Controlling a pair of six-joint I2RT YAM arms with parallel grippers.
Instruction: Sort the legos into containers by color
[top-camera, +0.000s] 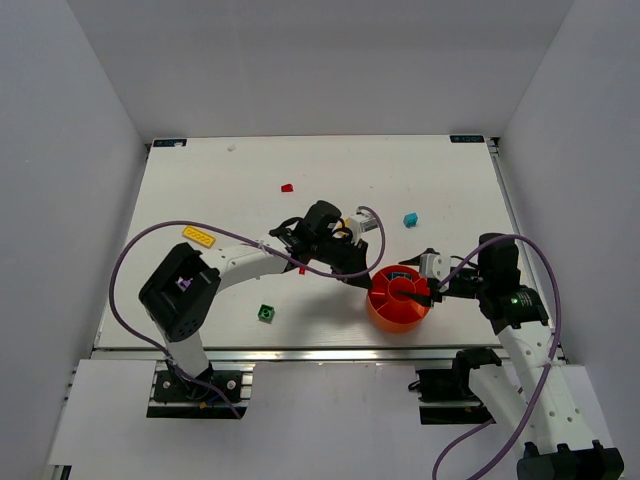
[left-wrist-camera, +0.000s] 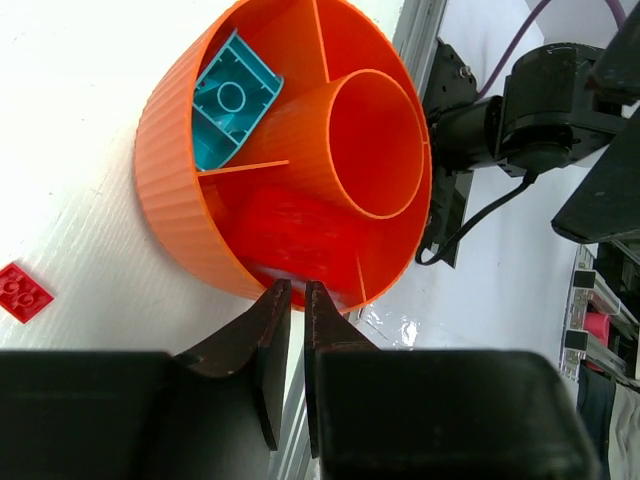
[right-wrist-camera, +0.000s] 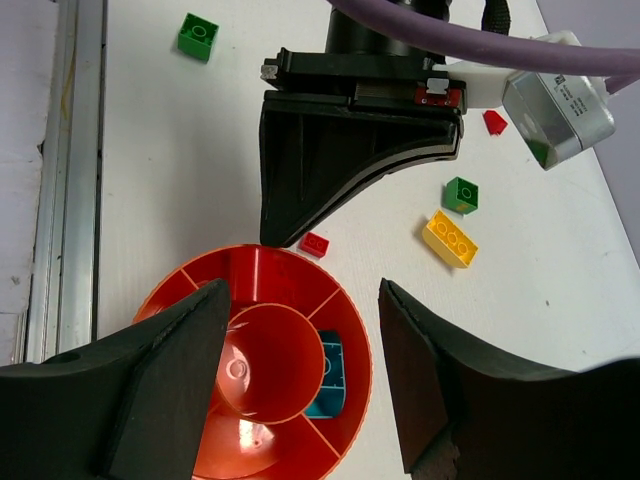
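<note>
Left claw (left-wrist-camera: 297, 288) nearly together, thin gap, nothing in it, tips at the near rim of the orange tray (left-wrist-camera: 165, 200). Red lego (left-wrist-camera: 295, 225) lies in the wedge just past the tips, cyan brick (left-wrist-camera: 230, 100) in the neighbouring wedge. Right claw (right-wrist-camera: 300, 295) wide apart, gripping nothing, at the tray's right side. Loose on the bench (top-camera: 200, 170): small red plate (left-wrist-camera: 22, 292) near the tray, green brick (top-camera: 266, 313), yellow plate (top-camera: 198, 236), loose cyan lego (top-camera: 410, 219), far red piece (top-camera: 287, 187).

Round orange tray (left-wrist-camera: 175, 190), cyan lego (left-wrist-camera: 232, 98) inside
</note>
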